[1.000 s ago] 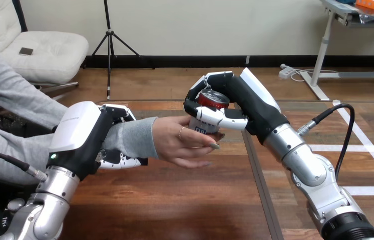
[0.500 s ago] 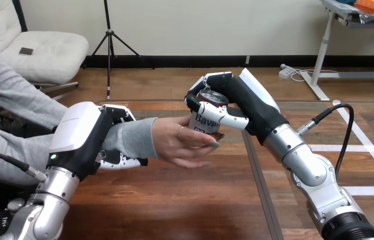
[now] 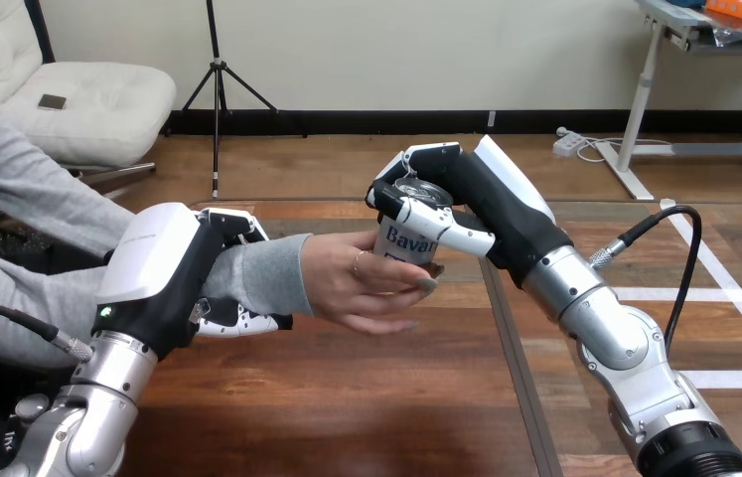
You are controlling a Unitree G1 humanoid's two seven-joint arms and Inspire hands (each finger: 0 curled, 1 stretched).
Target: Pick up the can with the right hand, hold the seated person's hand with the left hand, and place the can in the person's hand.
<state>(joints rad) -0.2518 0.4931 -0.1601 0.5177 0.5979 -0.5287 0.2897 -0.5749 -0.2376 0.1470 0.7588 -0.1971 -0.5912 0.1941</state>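
Above the middle of the bench (image 3: 327, 397), the can (image 3: 403, 243) sits low in the person's hand (image 3: 357, 288), which reaches in from the view's left, back of the hand toward the robot. Its fingers wrap the can's lower half. Can's long axis near upright, top leaning slightly toward the robot's right. Right hand (image 3: 486, 199) comes in from the right and above. Its fingers are curled over the rim and far side, with the thumb laid across the upper front of the label, so both the robot and the person are on the can. Robot has the top, the person has the base. Left hand (image 3: 158, 268) is well to the left, fingers closed round the person's wrist (image 3: 257, 273) over the grey sleeve, fingers on top and thumb beneath, steadying it. Grip is on the wrist, not the palm. Can's lid shows between the robot's fingers; cannot tell whether it is opened or what is inside. Judgement: placement looks all but made. What remains is for the right hand to spread its fingers and draw up and back to the right, along the can's axis, so the can does not tip out of the person's hand.
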